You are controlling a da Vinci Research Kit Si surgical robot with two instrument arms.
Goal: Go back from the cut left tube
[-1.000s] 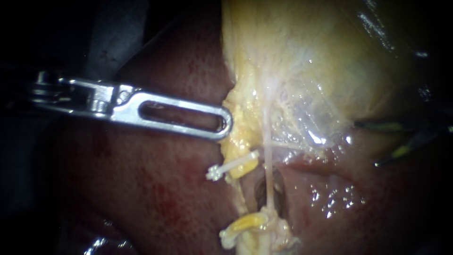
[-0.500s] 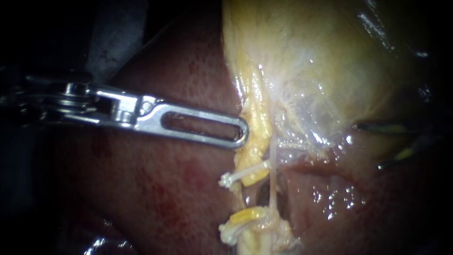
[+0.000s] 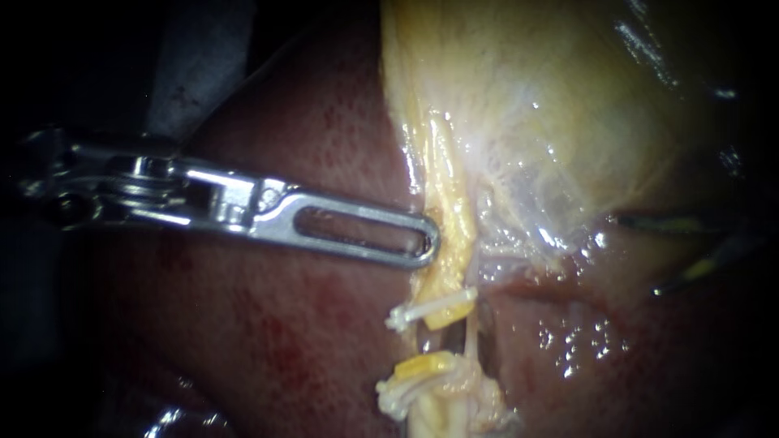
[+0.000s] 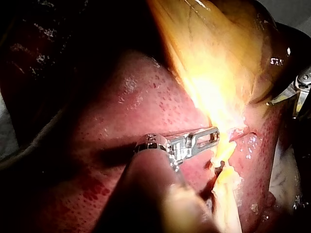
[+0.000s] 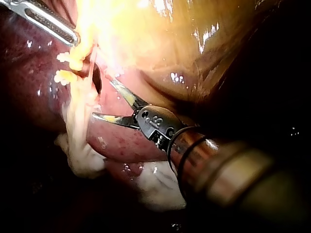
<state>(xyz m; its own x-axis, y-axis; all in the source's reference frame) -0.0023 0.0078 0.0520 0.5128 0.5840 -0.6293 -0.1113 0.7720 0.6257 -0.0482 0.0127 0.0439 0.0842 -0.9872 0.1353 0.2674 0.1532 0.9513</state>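
The left instrument [image 3: 432,243] is bright polished steel, a long flat jaw with a slot through it. It enters from the middle left of the endoscope view over the liver [image 3: 268,341], which is dark red, wet and finely speckled. Its jaws lie together and pinch the edge of a strip of yellow tissue [image 3: 451,219], soft and glistening, that hangs from the pale, filmy gallbladder [image 3: 552,105] in the upper right.

The cut left tube [image 3: 448,315] ends just below that tip, near the lower centre, in a blunt yellow face. A white clip [image 3: 414,311] with a knobbly head crosses it. Apart from it, the lower stump [image 3: 422,367] sits in whitish, ragged tissue. A thin pale tube [image 3: 469,337] runs upright just right of the gap.

The right instrument [image 3: 631,251], two thin dark blades, stands well apart at the right edge, spread open with nothing between them.

Since a second ago the left instrument has slid rightward and down. The yellow strip, the upper cut end and the clip have gone with it toward the lower stump. The right instrument has hardly shifted.
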